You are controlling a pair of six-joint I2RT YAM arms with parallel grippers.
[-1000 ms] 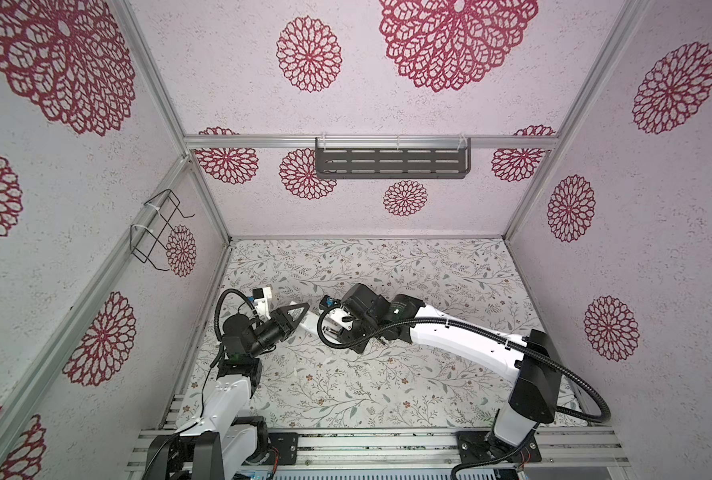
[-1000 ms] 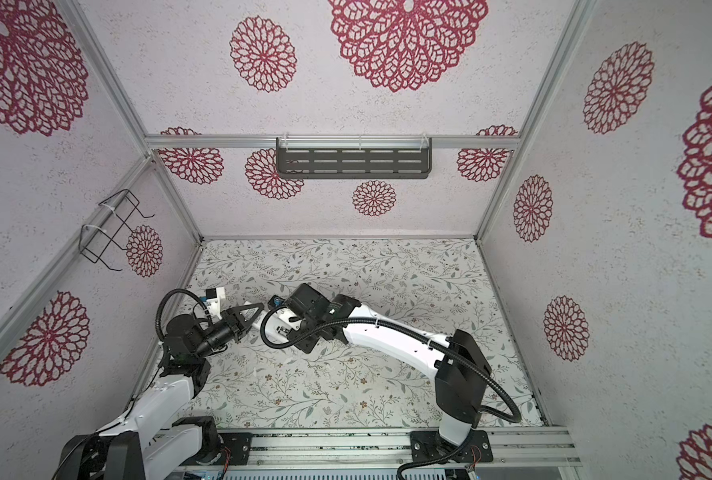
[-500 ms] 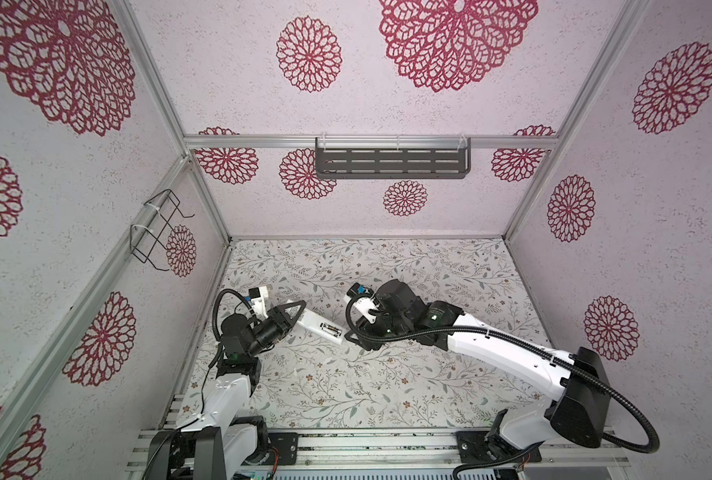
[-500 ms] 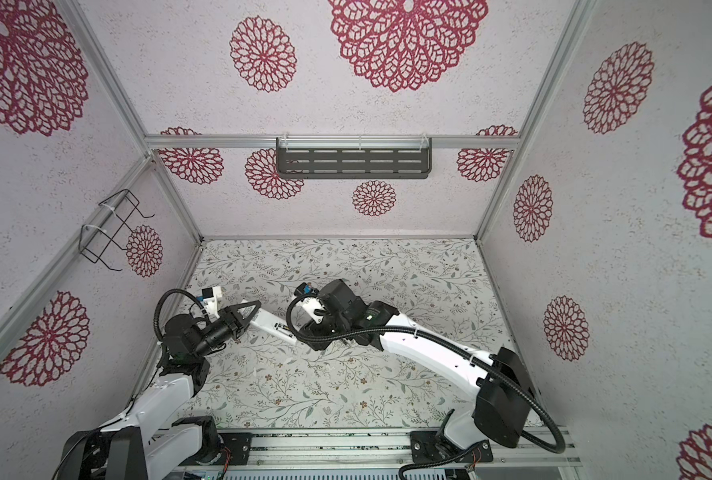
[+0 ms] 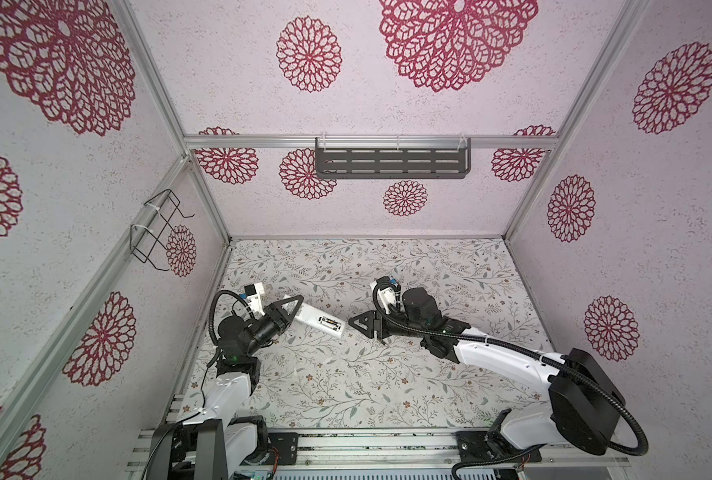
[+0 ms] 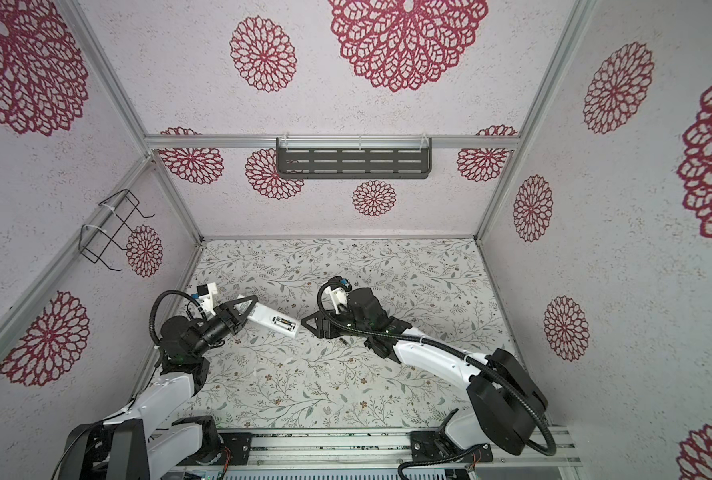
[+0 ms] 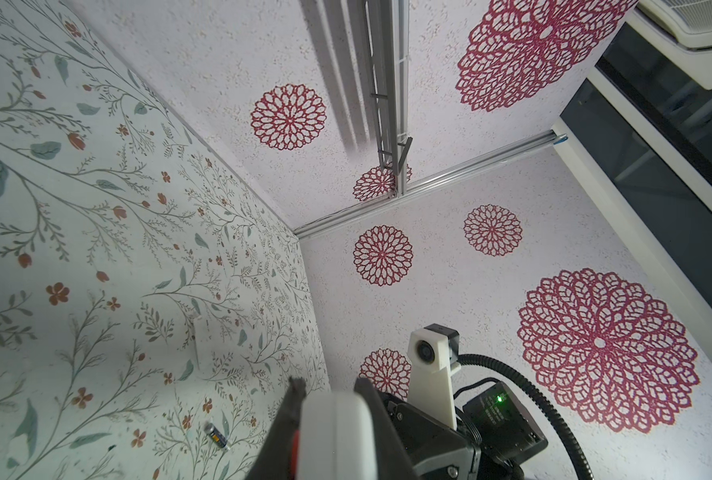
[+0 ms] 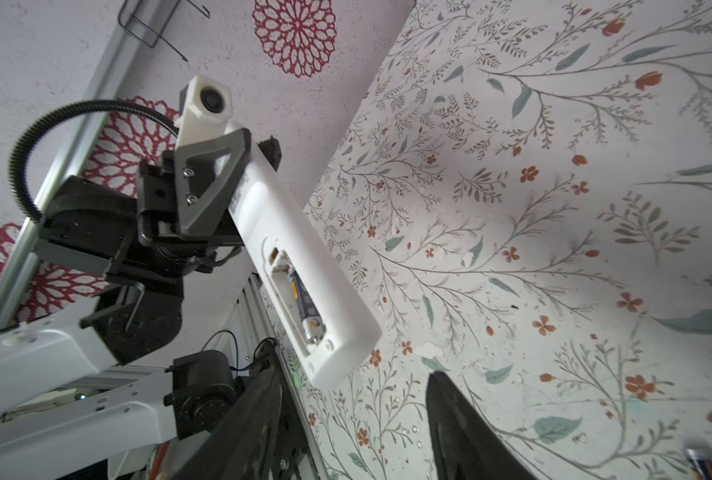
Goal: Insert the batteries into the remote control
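You see the left gripper (image 5: pixel 292 309) on the left side of the floral table (image 5: pixel 346 399), clamped on one end of the remote control (image 5: pixel 313 319). The remote's white back faces up and its free end points right. Its open recess (image 5: pixel 323 319) shows one battery (image 5: pixel 330 321) inside. The right gripper (image 5: pixel 356 323) sits just right of that free end, apart from it and holding nothing. You see its jaws edge-on, so their gap cannot be read. A tiny dark second battery (image 5: pixel 381 341) lies on the table just on the near side of the right gripper. A dark slotted shelf (image 5: pixel 391 163) hangs on the far wall and a wire basket (image 5: pixel 156 230) on the left wall.
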